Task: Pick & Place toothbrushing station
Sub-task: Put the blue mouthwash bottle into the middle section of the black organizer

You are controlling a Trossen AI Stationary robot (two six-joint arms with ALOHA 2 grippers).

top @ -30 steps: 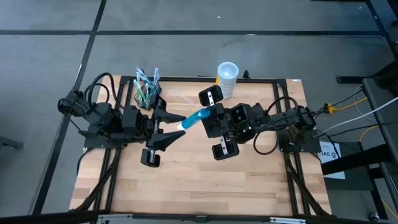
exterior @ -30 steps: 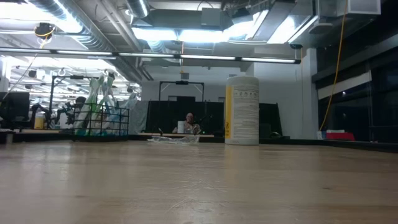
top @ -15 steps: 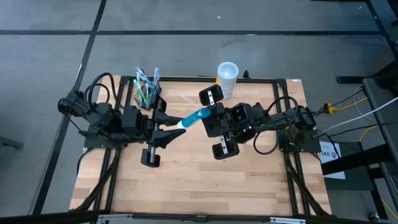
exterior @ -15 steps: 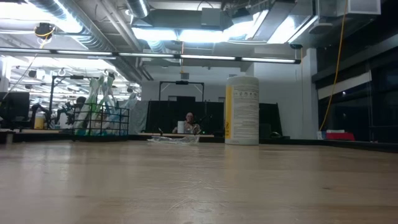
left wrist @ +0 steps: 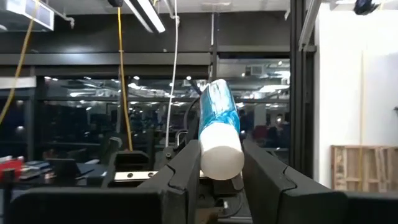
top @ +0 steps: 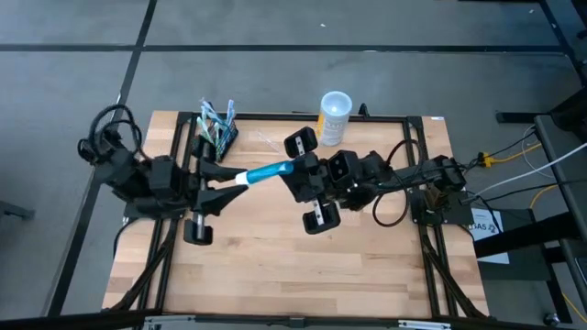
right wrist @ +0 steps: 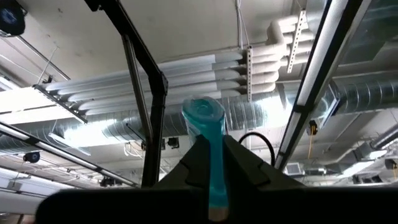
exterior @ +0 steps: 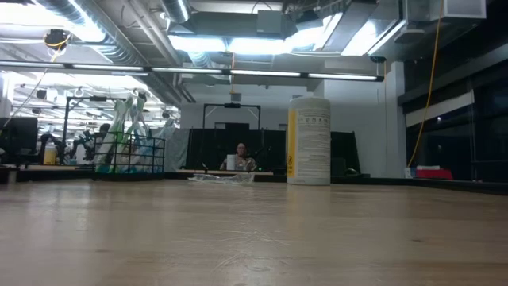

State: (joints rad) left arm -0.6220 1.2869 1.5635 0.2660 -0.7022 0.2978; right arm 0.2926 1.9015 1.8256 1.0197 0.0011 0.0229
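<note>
Evidently the step in hand is a pass of the blue tube (top: 266, 171) between the arms, held in the air above the table (top: 275, 266). The left gripper (top: 237, 181) has its fingers pressed against the tube's white cap end, as the left wrist view shows. The right gripper (top: 292, 170) pinches the flat blue tail. To do this well, one gripper should probably let go only once the other's hold is firm. The round cap looks apt to slip between flat fingers, so any pull should run along the tube and not across it. The toothbrushing station (top: 217, 136) stands at the far left of the table, a dark holder with brushes standing up in it. It lies just beyond the left gripper on the far side, not touching it, and farther from the right gripper. A white-and-yellow cup (top: 335, 108) stands at the far edge to the station's right, well apart from it. Neither gripper touches the station.
</note>
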